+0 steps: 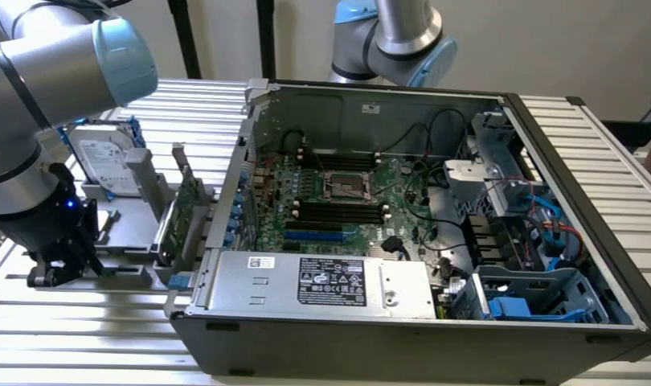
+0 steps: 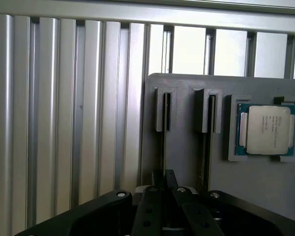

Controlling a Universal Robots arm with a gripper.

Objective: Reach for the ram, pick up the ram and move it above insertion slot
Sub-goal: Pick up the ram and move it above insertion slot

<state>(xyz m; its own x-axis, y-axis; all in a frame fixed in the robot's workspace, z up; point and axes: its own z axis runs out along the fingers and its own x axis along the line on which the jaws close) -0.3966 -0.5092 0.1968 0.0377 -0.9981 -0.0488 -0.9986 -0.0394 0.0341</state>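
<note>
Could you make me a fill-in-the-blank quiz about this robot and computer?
1. The pincer hangs beyond the case, at the exterior view's ____.
2. The long memory slots inside are ____.
3. The processor lies in a ____ holder.
Missing words: left; black; grey.

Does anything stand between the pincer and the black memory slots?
Yes: the upright green card and the case's side wall stand between the pincer and the insertion slot. The case is open on top.
</note>
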